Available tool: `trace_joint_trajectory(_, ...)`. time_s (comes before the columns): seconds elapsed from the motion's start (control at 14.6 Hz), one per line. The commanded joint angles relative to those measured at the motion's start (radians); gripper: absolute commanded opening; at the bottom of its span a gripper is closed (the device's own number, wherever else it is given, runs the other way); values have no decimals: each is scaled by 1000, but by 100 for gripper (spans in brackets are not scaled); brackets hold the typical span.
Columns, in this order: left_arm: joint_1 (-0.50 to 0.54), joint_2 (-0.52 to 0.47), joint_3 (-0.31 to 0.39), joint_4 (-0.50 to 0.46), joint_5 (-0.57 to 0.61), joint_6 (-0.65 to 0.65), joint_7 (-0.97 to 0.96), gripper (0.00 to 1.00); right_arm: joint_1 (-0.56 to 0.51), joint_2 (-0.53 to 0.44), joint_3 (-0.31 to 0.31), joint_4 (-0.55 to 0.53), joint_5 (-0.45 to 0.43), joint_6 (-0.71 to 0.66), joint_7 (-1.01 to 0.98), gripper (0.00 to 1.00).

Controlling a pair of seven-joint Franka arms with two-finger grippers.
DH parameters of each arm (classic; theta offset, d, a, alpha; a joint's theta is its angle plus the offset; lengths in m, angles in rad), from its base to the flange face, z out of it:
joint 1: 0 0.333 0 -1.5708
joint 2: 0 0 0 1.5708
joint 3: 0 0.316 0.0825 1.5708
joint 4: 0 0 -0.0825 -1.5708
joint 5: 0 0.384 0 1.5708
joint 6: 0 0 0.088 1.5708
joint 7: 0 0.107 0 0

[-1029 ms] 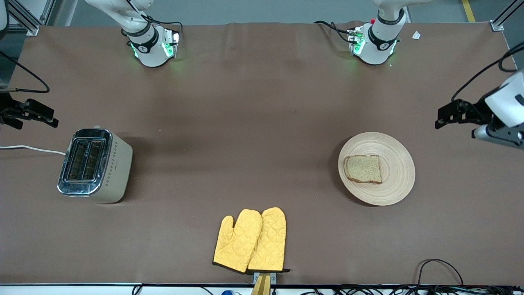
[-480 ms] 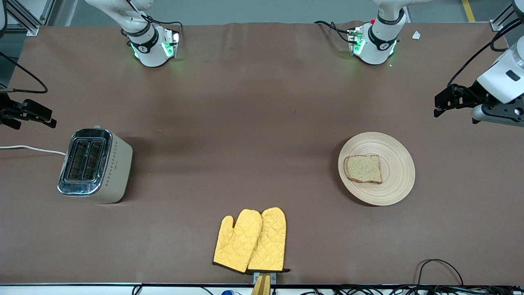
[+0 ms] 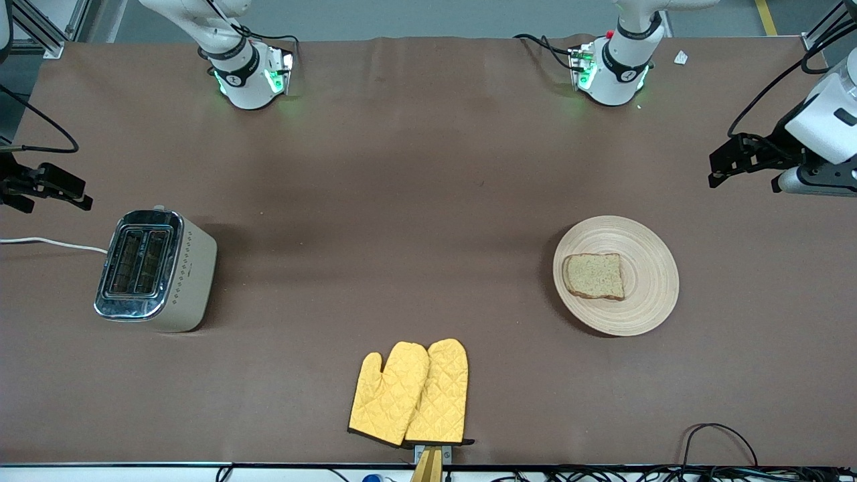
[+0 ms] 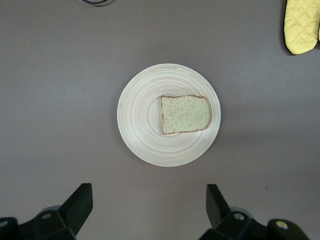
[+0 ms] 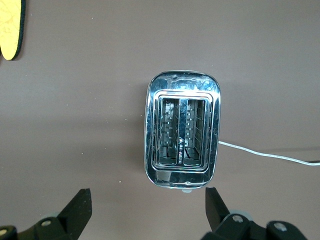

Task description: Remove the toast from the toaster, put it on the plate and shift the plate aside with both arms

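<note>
The toast (image 3: pixel 594 276) lies on the round wooden plate (image 3: pixel 651 276) toward the left arm's end of the table; both also show in the left wrist view, toast (image 4: pixel 185 114) on plate (image 4: pixel 140 117). My left gripper (image 3: pixel 726 162) is open and empty, up in the air over the bare cloth beside the plate (image 4: pixel 148 202). My right gripper (image 3: pixel 63 186) is open and empty, up in the air over the cloth beside the toaster (image 3: pixel 155 269), whose two slots are empty (image 5: pixel 183 134). The right gripper shows in its own wrist view (image 5: pixel 147 204).
Two yellow oven mitts (image 3: pixel 412 393) lie near the table's front edge in the middle. The toaster's white cord (image 3: pixel 47 242) runs off the right arm's end of the table. Black cables (image 3: pixel 713 435) loop at the front edge.
My left gripper has moved up and away from the plate, toward the robots' side of the table. My right gripper has hardly moved. Toast, plate and toaster have not moved.
</note>
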Motion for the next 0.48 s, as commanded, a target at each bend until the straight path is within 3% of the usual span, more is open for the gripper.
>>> trace_joint_trajectory(0.0,-22,-2,34,11,29,-19,5,100,-8,3,4,9,-1,-1,2,100)
trace_joint_trajectory(0.41,-33,11,31,48,41,-30,31,100,-8,4,2,10,-1,1,1,100)
